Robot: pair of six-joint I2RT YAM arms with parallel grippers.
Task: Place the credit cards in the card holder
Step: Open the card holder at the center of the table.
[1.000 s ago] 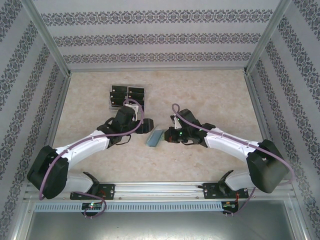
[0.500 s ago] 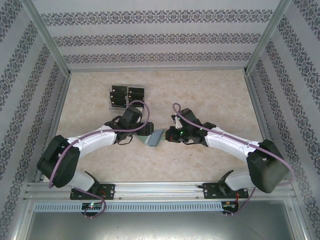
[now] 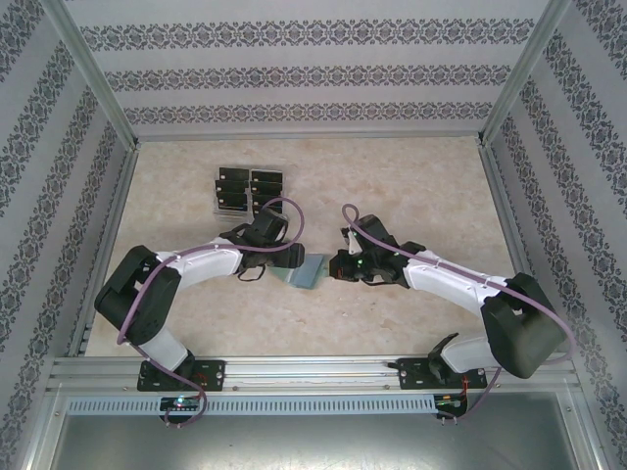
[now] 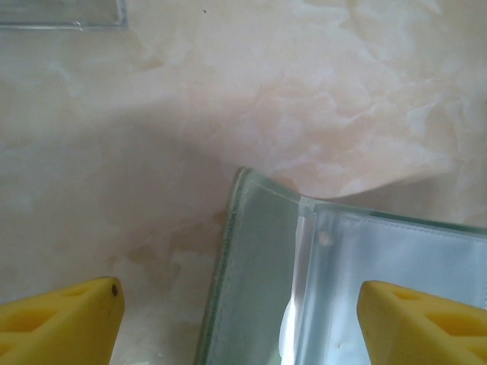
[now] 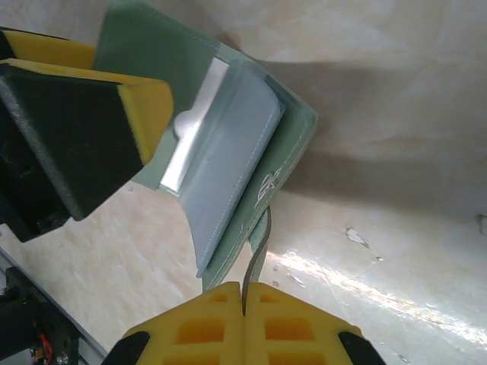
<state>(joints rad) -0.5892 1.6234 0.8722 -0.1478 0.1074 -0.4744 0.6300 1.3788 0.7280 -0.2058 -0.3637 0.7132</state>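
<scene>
The grey-green card holder (image 3: 307,271) lies partly open at the table's middle. In the left wrist view its green cover (image 4: 259,274) and clear inner pockets (image 4: 380,258) lie below my left gripper (image 4: 240,327). That gripper is open, and its yellow fingertips (image 4: 61,323) stand wide to either side of the cover's edge. My right gripper (image 5: 243,293) is shut on the holder's thin clasp tab (image 5: 260,243), and holds that side of the card holder (image 5: 228,137) raised. In the top view my left gripper (image 3: 287,257) and right gripper (image 3: 339,266) flank the holder. Several black credit cards (image 3: 250,186) lie behind them.
The cards sit in a clear plastic tray (image 3: 217,209) at the back left, and its corner (image 4: 61,15) shows at the top of the left wrist view. Patterned walls and metal rails (image 3: 108,235) close in the marble-look table (image 3: 421,196). The left finger (image 5: 76,114) shows in the right wrist view.
My left arm has lowered over the card holder. The holder has spread wider. My right gripper has kept its hold on the tab.
</scene>
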